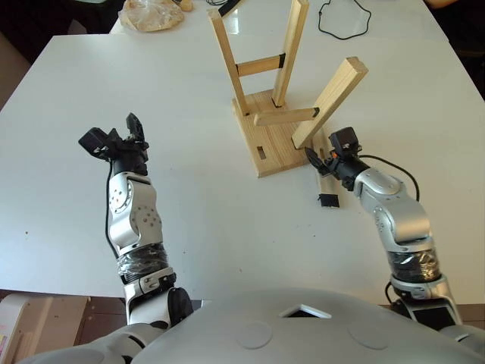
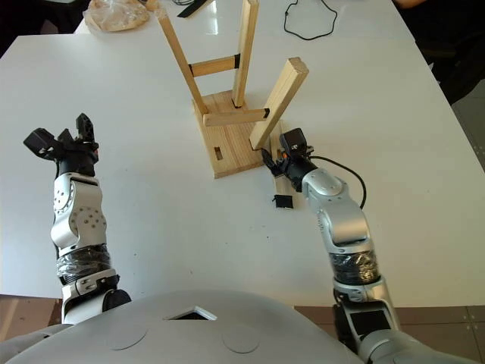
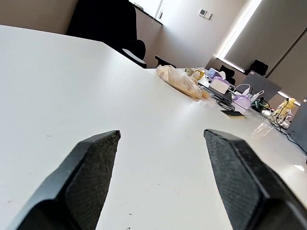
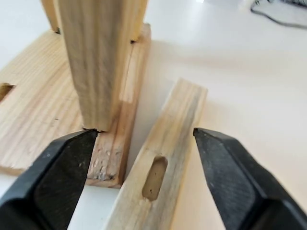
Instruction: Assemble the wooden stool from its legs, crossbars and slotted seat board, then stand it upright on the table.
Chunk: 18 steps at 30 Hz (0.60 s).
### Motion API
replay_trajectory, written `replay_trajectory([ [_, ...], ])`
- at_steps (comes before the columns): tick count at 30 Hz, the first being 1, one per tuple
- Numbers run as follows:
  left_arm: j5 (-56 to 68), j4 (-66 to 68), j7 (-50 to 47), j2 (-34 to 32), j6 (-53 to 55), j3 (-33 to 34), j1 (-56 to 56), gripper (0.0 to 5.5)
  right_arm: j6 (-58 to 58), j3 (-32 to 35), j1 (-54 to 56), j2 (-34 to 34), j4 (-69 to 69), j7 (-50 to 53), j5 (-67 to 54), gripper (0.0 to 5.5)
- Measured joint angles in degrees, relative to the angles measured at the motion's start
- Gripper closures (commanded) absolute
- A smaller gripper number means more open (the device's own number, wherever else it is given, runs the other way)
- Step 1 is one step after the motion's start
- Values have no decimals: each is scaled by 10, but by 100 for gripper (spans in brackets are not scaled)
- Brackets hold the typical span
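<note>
- The right pincer (image 4: 144,134) is low over the white table (image 1: 197,189), at the near right corner of the slotted seat board (image 1: 280,144). Its two fingers (image 4: 53,177) are wide apart and they hold nothing.
- Between these fingers a loose leg (image 4: 175,115) lies flat on the table, with an oblong slot (image 4: 154,178) turned upward. It lies just beside the right edge of the seat board, and I cannot tell whether the two touch.
- One finger of the right pincer is just at the corner of the seat board. The other finger is on the far side of the loose leg, over bare table.
- Directly in front of the right pincer a tilted leg (image 1: 330,102) stands in the seat board and leans away to the robot's right. A crossbar (image 1: 284,117) goes from it toward the middle of the board.
- Farther beyond the right pincer, two more legs (image 1: 227,61) stand up from the board, with a second crossbar (image 1: 259,66) between them. The seat board itself lies flat on the table.
- A small black piece (image 1: 328,200) lies on the table just behind the right pincer, at the near end of the loose leg.
- The left pincer (image 1: 114,135) is raised above the table, well apart from the stool parts, which are far to its right. Its fingers are wide open and empty.
- Far ahead of the left pincer, a plastic bag (image 1: 151,14) lies at the far edge of the table. A black cable (image 1: 345,19) lies far ahead of the right pincer.
</note>
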<state>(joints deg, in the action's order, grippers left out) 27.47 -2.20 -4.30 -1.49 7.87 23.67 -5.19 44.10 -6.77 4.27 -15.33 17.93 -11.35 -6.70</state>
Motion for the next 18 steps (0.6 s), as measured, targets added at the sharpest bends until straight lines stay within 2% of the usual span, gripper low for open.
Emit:
replay_trajectory([
  [5, -3, -15, -7, 12, -1, 2, 39, 227, 58, 7, -33, -5, 65, 24, 9, 181],
  [17, -3, -60, -20, 33, -1, -1, 88, 227, 150, -1, -120, -55, 157, -4, 2, 181],
  [18, -3, -60, -21, 33, -1, -1, 88, 227, 152, -1, -122, -57, 159, -3, 3, 193],
])
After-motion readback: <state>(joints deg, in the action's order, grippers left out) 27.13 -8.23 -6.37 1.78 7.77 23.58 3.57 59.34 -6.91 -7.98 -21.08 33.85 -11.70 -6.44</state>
